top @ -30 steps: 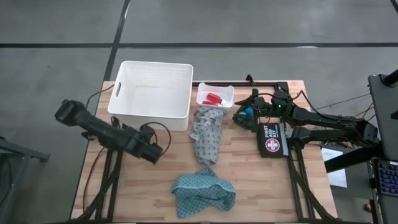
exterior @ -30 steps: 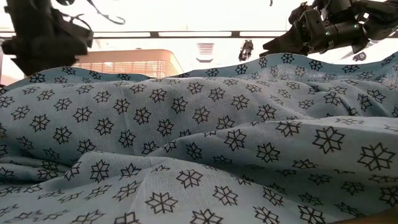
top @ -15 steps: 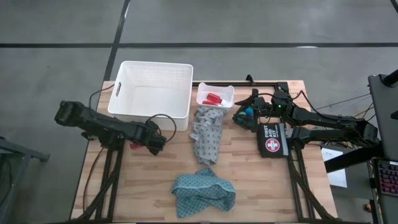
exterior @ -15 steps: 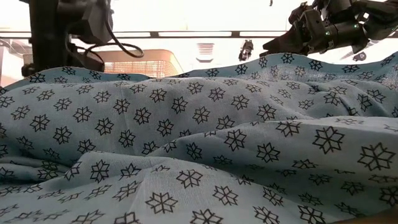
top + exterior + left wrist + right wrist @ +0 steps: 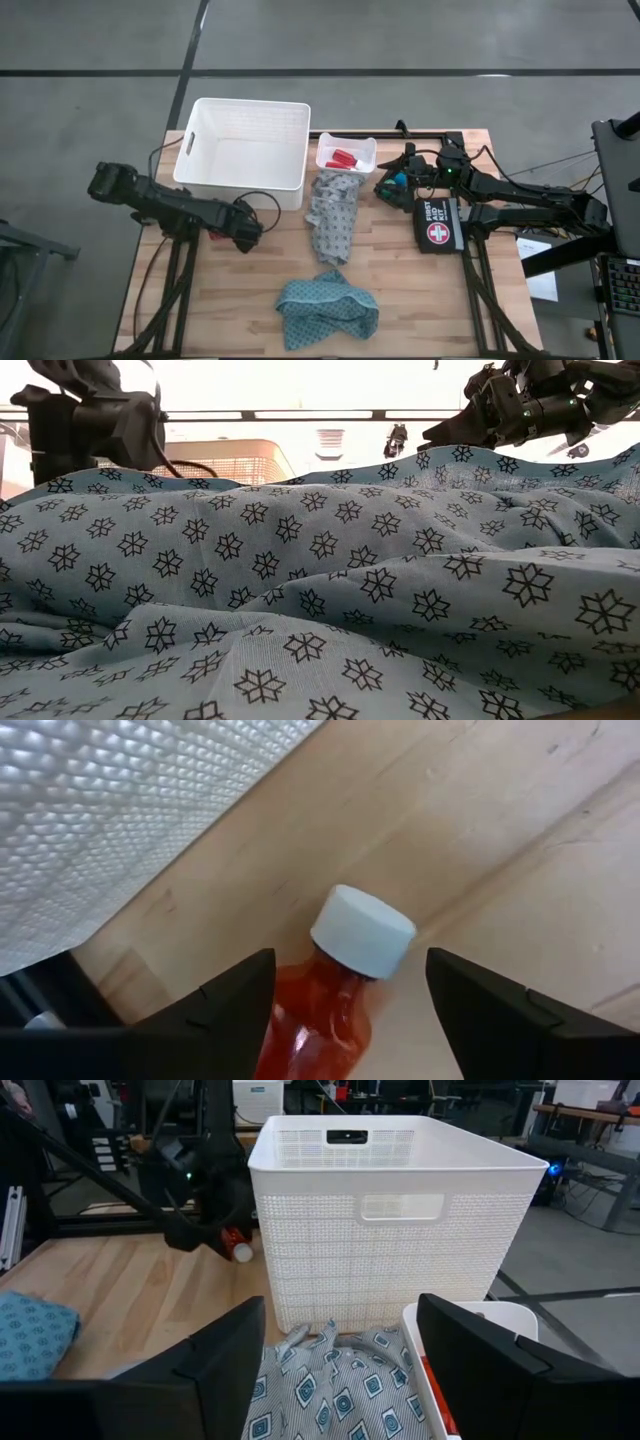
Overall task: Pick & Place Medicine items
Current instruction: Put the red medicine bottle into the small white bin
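1. Nearest the table's [image 5: 400,290] front edge, a little right of its middle, lies a crumpled teal cloth [image 5: 328,308].
2. Farther in, on the left half of the table, the left gripper [image 5: 244,233] is low over the wood, just in front of the near wall of the white basket [image 5: 245,103]. Its fingers stand apart on either side of a red bottle [image 5: 325,1005] with a white cap [image 5: 362,930]. The bottle lies on its side on the table. One finger shows a clear gap to the cap, so the bottle is straddled, not clamped.
3. About mid-table a grey patterned cloth [image 5: 333,215] stretches from the middle toward the far edge. A black first-aid pouch [image 5: 438,224] lies near the right edge.
4. Beyond the pouch, the right gripper [image 5: 382,188] hangs over the far right part of the table. Its fingers are spread, and nothing shows between them. A small blue item [image 5: 400,180] shows just beside it. Whether they touch cannot be told.
5. Near the far edge, between the basket and the right gripper, a small white tray [image 5: 366,143] holds red bottles [image 5: 343,158].
6. The basket fills the far left corner.
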Controlling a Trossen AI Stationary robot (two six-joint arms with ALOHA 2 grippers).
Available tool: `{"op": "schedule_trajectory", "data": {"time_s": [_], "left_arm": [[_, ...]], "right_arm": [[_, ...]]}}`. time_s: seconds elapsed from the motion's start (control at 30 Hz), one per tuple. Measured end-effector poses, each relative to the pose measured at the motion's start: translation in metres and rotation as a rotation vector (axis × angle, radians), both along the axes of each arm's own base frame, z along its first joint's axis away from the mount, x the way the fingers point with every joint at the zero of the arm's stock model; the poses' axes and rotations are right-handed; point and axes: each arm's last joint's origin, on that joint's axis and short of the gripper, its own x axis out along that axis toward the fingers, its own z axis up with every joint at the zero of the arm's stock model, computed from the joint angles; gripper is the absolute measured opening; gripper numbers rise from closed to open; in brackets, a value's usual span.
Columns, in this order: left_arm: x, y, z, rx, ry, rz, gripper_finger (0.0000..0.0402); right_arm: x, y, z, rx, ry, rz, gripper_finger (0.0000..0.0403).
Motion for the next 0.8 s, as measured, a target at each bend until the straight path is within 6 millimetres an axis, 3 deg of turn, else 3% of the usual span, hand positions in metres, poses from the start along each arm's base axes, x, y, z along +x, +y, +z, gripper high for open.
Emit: {"op": "schedule_trajectory", "data": {"time_s": [0.47,0.8], "left_arm": [[0.0004,-0.0005,-0.0031,-0.018,-0.022,0.012,0.0224],[0.0079,-0.0021,-0.0036,-0.043,-0.097,0.006,0.0137]], "right_arm": [[0.0,0.0,0.0001,0.0,0.0,0.0,0.0267],[0.0,0.0,0.0001,-0.001,0.0,0.0,0.0257]]}}
